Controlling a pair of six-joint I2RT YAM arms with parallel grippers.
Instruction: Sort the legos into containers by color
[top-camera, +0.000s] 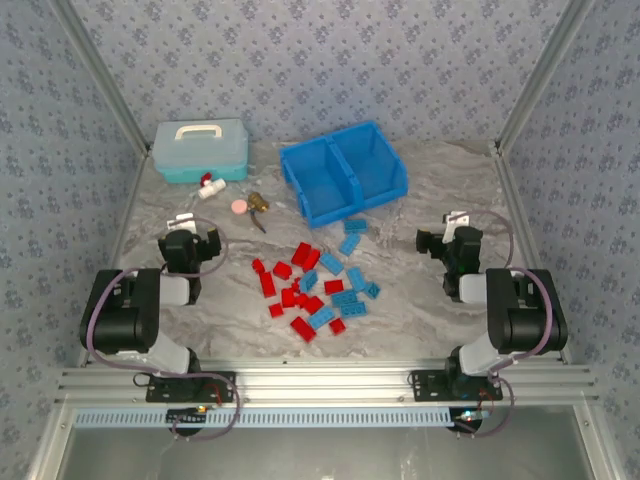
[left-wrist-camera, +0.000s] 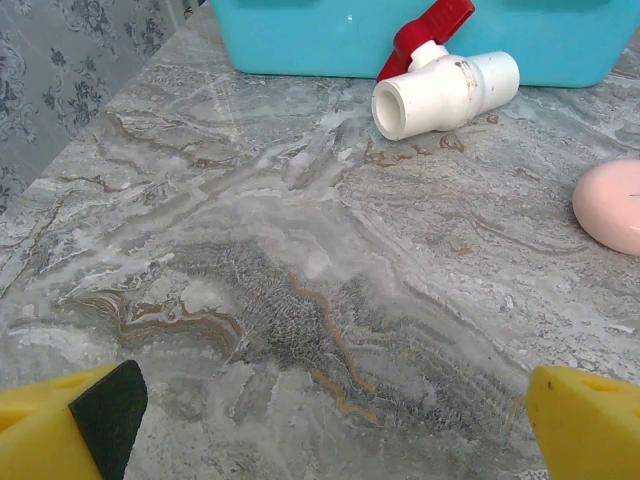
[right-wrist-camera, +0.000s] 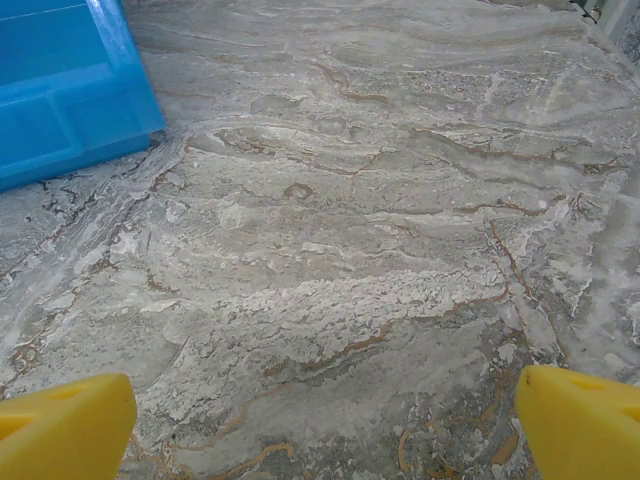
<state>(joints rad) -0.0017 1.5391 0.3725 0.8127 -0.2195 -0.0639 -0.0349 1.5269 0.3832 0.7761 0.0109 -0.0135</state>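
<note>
Left wrist view: the teal case (left-wrist-camera: 400, 40) is cut off by the far edge, the pink disc (left-wrist-camera: 612, 205) by the right edge. Right wrist view: the blue bin (right-wrist-camera: 60, 100) runs off the far left corner. From above, the brass fitting (top-camera: 259, 203) is small but visible

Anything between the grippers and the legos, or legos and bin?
Nothing visible. Bare marble tabletop lies between left gripper, right gripper and the red and light-blue plastic lego bricks, and between them and the bright blue two-compartment plastic bin. Brass fitting, pink disc sit further left.
</note>
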